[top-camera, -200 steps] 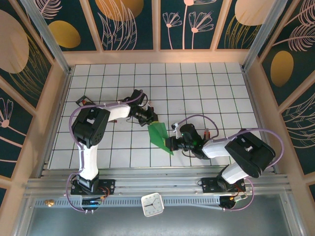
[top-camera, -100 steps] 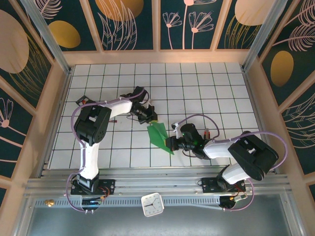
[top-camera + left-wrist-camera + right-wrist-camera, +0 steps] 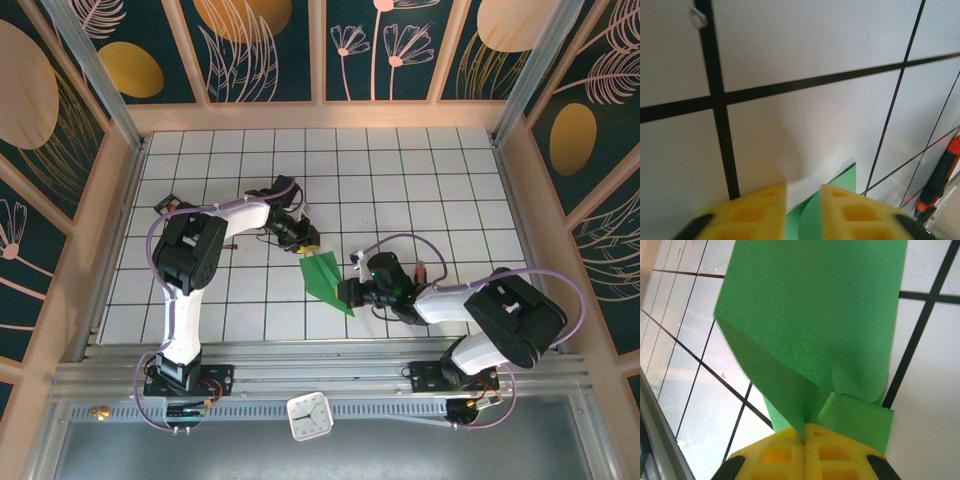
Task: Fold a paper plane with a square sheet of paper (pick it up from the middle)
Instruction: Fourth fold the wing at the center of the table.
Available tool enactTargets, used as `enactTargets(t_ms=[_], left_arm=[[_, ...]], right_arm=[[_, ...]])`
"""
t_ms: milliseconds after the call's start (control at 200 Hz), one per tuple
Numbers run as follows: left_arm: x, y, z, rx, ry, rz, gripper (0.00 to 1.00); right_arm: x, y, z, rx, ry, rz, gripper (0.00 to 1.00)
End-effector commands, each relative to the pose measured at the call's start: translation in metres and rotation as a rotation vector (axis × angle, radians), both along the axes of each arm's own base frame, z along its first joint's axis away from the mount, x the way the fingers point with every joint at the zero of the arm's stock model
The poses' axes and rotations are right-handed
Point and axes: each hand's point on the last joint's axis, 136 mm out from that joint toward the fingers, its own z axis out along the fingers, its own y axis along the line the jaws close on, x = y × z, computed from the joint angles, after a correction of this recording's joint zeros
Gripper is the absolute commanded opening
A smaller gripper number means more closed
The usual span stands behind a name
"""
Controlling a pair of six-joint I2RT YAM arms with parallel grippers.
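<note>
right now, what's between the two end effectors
Green paper, top view: right end effector pinches one end, left end effector sits at the other.

far tabletop (image 3: 420, 170) free, left claw (image 3: 312, 244) and right claw (image 3: 344, 292) hemming paper plane (image 3: 322, 276)

Bright-green paper plane (image 3: 323, 277), white table (image 3: 400, 170) gridded in black, teal walls (image 3: 270, 60) with gold leaves

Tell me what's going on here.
Two robot arms are folding a green paper on the gridded table. The right pincer is shut on the near end of the paper. The left pincer sits at the far corner, its jaws slightly apart rather than clamped. The paper is a creased, narrowing shape with loose flaps, not yet a finished plane.
</note>
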Motion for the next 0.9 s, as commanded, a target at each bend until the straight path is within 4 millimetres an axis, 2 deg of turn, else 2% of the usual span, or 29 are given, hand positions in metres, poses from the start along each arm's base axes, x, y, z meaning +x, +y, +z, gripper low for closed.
enactTargets(t_ms=[0, 175, 310, 545, 590, 600, 671, 681, 701, 891], left_arm=[[0.015, 0.013, 0.009, 0.049, -0.048, 0.028, 0.35], [0.032, 0.036, 0.024, 0.113, -0.158, 0.080, 0.44], [0.031, 0.043, 0.033, 0.090, -0.216, 0.138, 0.46], [0.002, 0.042, 0.046, -0.067, -0.227, 0.233, 0.42], [0.000, 0.038, 0.054, -0.099, -0.240, 0.242, 0.41], [-0.006, 0.040, 0.049, -0.094, -0.224, 0.244, 0.40], [-0.017, 0.037, 0.043, -0.098, -0.203, 0.238, 0.38], [-0.018, 0.035, 0.050, -0.112, -0.218, 0.234, 0.37], [-0.020, 0.032, 0.053, -0.118, -0.223, 0.228, 0.36], [-0.044, 0.006, 0.054, -0.163, -0.186, 0.168, 0.21]], right_arm=[[-0.005, 0.000, -0.001, 0.050, 0.050, -0.013, 0.00], [-0.008, 0.000, 0.003, 0.101, 0.081, -0.022, 0.00], [-0.010, -0.003, 0.003, 0.137, 0.110, -0.033, 0.00], [-0.013, -0.008, 0.005, 0.213, 0.148, -0.064, 0.00], [-0.014, -0.010, 0.003, 0.224, 0.157, -0.076, 0.00], [-0.013, -0.010, 0.004, 0.230, 0.156, -0.080, 0.00], [-0.014, -0.013, 0.005, 0.251, 0.164, -0.095, 0.00], [-0.015, -0.013, 0.004, 0.251, 0.166, -0.096, 0.00], [-0.015, -0.014, 0.004, 0.257, 0.165, -0.100, 0.00], [-0.015, -0.017, 0.004, 0.290, 0.164, -0.127, 0.00]])
